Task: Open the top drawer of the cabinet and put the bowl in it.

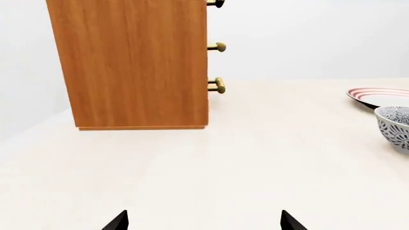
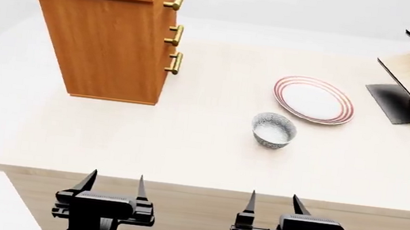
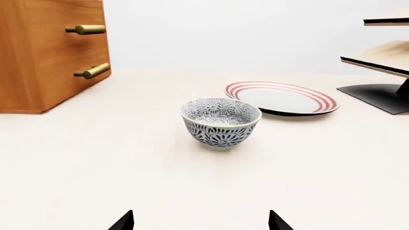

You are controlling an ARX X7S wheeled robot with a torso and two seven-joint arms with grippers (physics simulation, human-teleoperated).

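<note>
bright, even, diffuse light in all three views; no single source visible. renders are clean, no noise or motion blur, only a slight softness. pale surface (image 2: 185, 147) is close to washed out and blends into the white backdrop at the far edge. shadows faint and soft: a thin dark line under the cabinet (image 2: 114, 35), a weak smudge beneath the bowl (image 3: 221, 123) and along the plate (image 3: 281, 98) rim. brass handles carry small highlights, no hard glare. no evident edge distortion. pincer tips render as flat black silhouettes.
</note>
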